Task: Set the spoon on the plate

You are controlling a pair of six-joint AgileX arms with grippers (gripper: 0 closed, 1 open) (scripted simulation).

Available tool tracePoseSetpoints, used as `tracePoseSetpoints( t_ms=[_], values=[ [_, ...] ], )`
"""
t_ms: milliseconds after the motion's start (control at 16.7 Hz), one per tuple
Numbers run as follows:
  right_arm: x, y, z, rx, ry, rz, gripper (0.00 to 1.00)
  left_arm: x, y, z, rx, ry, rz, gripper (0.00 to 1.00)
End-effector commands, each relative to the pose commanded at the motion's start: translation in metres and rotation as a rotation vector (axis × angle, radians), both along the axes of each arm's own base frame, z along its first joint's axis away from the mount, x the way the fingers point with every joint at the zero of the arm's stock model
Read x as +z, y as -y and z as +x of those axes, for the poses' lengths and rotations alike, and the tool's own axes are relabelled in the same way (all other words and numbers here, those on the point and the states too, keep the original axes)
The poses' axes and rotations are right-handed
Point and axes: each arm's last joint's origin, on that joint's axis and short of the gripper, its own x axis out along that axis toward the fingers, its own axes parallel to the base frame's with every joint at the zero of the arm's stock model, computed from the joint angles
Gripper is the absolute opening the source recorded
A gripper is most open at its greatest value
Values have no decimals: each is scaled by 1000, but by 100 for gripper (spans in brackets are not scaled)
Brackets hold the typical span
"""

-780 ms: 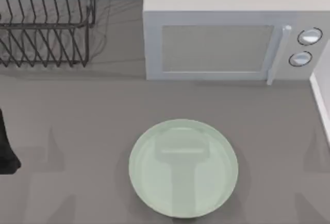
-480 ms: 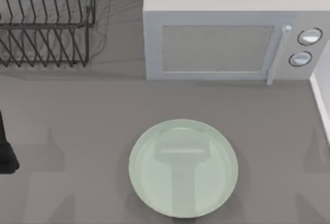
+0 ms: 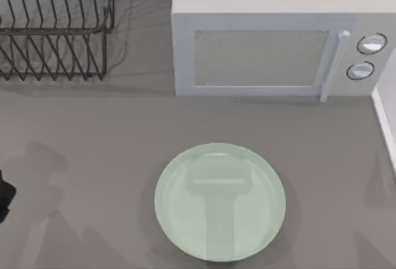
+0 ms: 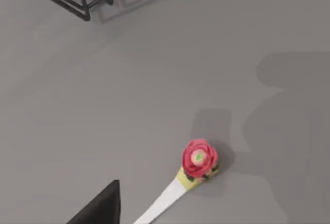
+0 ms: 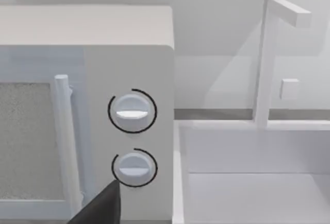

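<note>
Spoon (image 4: 178,188) lies on table (image 4: 154,80), rose end visible | plate (image 3: 219,202) bare | left gripper (image 3: 4,198) at left edge, grip state apparently unreadable

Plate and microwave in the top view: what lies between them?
Nothing. In the top view, the stretch of grey table between the plate and the microwave is bare.

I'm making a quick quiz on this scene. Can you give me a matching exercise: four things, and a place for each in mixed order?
Things:
1. plate
2. microwave
3. rack
4. spoon

Places:
A. far left of the table
B. near middle of the table
C. far side, right of the rack
D. on the table below the left wrist camera

Pairs: 1-B, 2-C, 3-A, 4-D
</note>
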Motion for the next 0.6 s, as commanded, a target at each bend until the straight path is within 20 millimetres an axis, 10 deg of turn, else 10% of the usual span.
tracePoseSetpoints(
  t_ms=[600],
  values=[
    [0,0,0,0,0,0,100,-29,-71,126,-573,-868,181,100]
  ],
)
